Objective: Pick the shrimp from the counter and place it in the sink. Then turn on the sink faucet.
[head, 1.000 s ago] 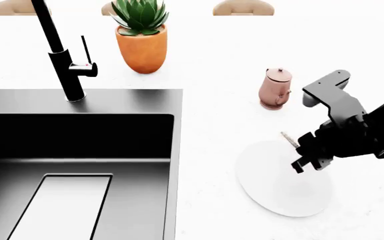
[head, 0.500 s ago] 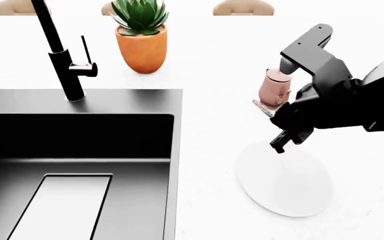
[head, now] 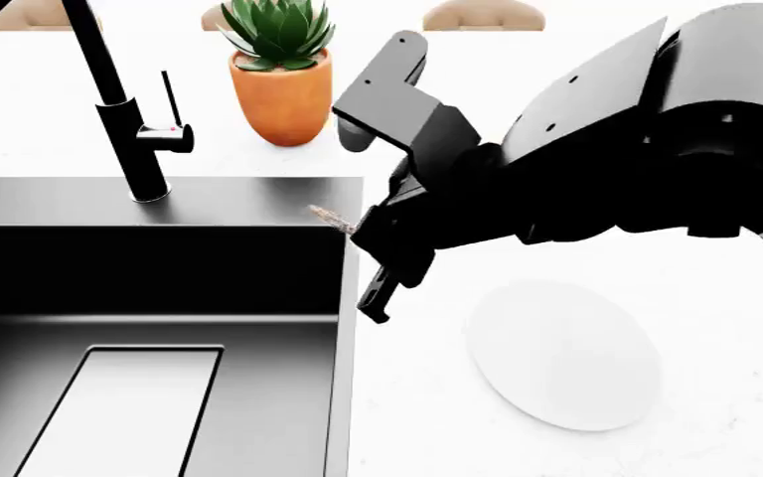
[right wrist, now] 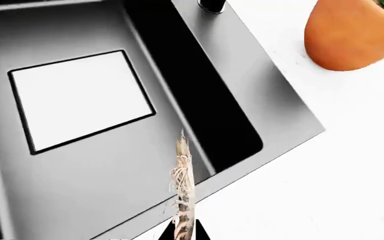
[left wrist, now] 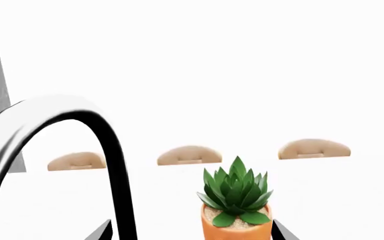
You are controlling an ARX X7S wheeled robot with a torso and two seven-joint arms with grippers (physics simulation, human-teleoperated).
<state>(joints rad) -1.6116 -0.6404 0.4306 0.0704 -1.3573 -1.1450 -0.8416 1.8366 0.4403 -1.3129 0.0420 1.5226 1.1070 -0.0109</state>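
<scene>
My right gripper (head: 362, 231) is shut on the shrimp (head: 333, 219), a thin tan sliver that sticks out over the right rim of the black sink (head: 156, 204). In the right wrist view the shrimp (right wrist: 182, 185) hangs above the sink's edge (right wrist: 272, 120) with the pale drain panel (right wrist: 78, 100) beyond. The black sink faucet (head: 123, 109) with its red-dotted lever (head: 170, 124) stands at the sink's back rim. The white counter (head: 421, 397) lies to the right. My left gripper is mostly out of the head view; its fingertips (left wrist: 105, 231) stand wide apart near the faucet's arch (left wrist: 108, 150).
An orange plant pot (head: 282, 84) stands behind the sink, also in the left wrist view (left wrist: 235, 220). A round white plate (head: 560, 353) lies on the counter to the right of the sink. My right arm (head: 620, 149) hides the kettle.
My right gripper has lifted off the plate and swung left with the shrimp, from beside the kettle to over the sink's right rim.
</scene>
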